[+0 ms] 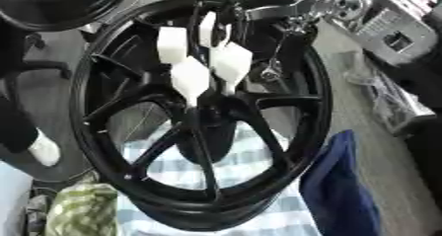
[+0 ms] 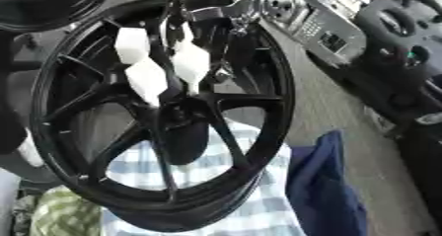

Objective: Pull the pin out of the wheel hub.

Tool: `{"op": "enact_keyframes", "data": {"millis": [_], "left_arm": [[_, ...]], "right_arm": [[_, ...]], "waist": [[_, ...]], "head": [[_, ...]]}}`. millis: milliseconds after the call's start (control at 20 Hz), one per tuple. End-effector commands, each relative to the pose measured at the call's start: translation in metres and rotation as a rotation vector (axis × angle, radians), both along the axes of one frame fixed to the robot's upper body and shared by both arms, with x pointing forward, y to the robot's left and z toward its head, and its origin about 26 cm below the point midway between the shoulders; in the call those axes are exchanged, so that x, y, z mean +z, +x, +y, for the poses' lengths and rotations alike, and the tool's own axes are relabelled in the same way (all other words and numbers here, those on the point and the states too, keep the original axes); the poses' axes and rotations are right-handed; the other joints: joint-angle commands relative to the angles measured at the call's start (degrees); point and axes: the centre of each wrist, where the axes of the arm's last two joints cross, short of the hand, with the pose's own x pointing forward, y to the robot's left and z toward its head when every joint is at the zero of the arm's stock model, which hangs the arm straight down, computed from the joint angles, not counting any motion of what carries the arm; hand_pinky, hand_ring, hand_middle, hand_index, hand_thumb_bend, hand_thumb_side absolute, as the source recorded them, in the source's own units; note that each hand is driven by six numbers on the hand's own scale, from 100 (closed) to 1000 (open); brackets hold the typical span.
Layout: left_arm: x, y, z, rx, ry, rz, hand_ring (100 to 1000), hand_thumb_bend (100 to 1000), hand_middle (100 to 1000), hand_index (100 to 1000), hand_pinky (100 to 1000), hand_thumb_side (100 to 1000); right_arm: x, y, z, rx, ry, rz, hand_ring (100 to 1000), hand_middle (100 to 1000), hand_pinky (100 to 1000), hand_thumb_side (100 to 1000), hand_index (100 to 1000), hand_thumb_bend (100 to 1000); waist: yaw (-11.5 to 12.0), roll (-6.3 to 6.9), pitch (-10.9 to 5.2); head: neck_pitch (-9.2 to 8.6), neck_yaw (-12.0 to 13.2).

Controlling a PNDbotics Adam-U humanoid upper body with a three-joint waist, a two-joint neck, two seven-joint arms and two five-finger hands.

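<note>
A black spoked wheel [image 1: 103,72] stands tilted across the middle of both views, and its hub [image 1: 207,116] sits where the spokes meet. My right hand [image 1: 192,77], black and silver, comes down from the top on a silver-jointed arm [image 1: 298,5]. It reaches inside the rim, and its tip lies right at the hub. Pins with white block heads are in plain view at the hub. My left hand shows in no view.
A blue-and-white checked cloth [image 1: 250,168] lies under the wheel, with a dark blue cloth [image 1: 341,190] to its right. A green patterned bundle [image 1: 82,210] sits at the lower left. Grey equipment [image 2: 324,18] stands at the upper right, and another black wheel [image 1: 52,5] at the upper left.
</note>
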Motion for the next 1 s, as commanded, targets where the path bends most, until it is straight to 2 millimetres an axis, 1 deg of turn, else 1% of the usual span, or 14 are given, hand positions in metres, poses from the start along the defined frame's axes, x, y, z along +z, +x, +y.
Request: {"op": "enact_keyframes", "data": {"millis": [50, 1000], "left_arm": [[0.0109, -0.0018, 0.0011, -0.006, 0.025, -0.03, 775, 1000, 820, 811, 865, 559], [0.0115, -0.0016, -0.0002, -0.011, 0.024, -0.034, 776, 1000, 823, 797, 867, 555]], "right_arm": [[0.0073, 0.0004, -0.0026, -0.011, 0.008, -0.024, 667, 698, 779, 100, 779, 440], [-0.0024, 0.0089, -0.0051, -0.041, 0.017, -0.007, 666, 700, 778, 100, 780, 435]], "waist": [[0.11, 0.13, -0.62], [0.65, 0.26, 0.17]], "head": [[-0.54, -0.23], [-1.01, -0.51]]}}
